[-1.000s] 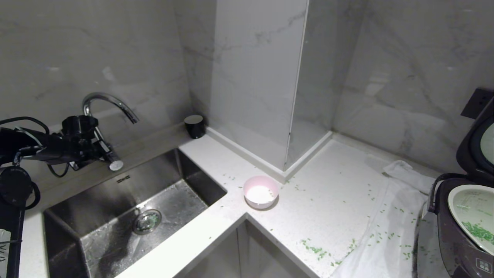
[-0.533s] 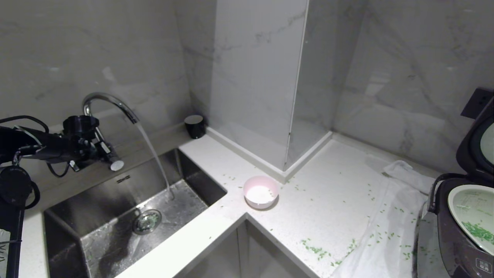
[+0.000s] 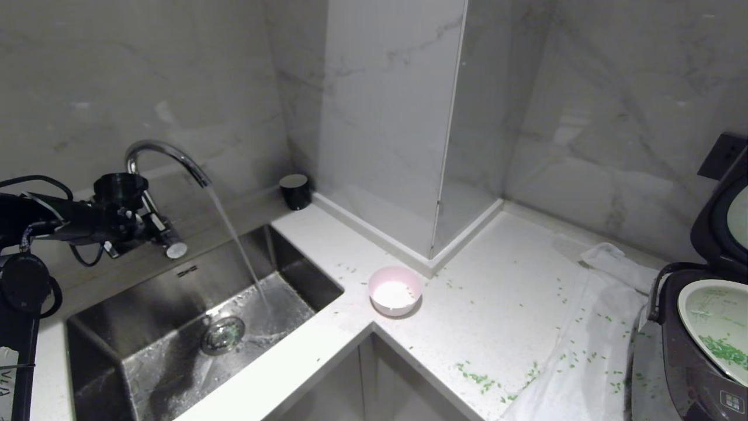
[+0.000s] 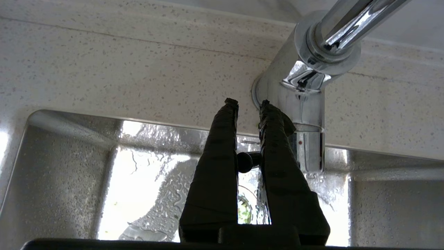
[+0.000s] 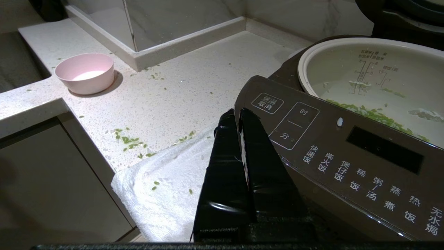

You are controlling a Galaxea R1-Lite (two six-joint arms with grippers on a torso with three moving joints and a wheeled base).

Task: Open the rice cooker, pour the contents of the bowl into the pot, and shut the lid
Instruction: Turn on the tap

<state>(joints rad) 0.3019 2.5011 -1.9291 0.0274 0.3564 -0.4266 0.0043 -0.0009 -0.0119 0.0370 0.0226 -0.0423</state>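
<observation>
At far left the left gripper [image 4: 247, 102] is held at the tap [image 3: 166, 156], fingers drawn narrow; in the wrist view a small dark knob, the tip of the tap's lever, is seen between them. Water [image 3: 236, 240] is seen running from the spout into the steel sink [image 3: 152, 345], landing near the drain [image 3: 222, 334]. A black cup [image 3: 294, 190] is set in the corner behind the sink's right edge. The bowl [image 3: 395, 290] is found upright near the counter's inner corner, just right of the sink, its white inside bare. Open worktop [image 3: 497, 292] is left between bowl and cloth, strewn with green bits [image 3: 476, 377]. A white cloth [image 3: 590, 345] is draped over the front edge. At far right the rice cooker [image 3: 695, 374] is cut by the frame, lid [image 3: 724, 216] raised, the pot [image 3: 716, 327] exposed with the contents [image 3: 727, 351] lying inside. The right gripper [image 5: 238, 113] is parked before the cooker's panel, fingers pressed together, holding nothing.
</observation>
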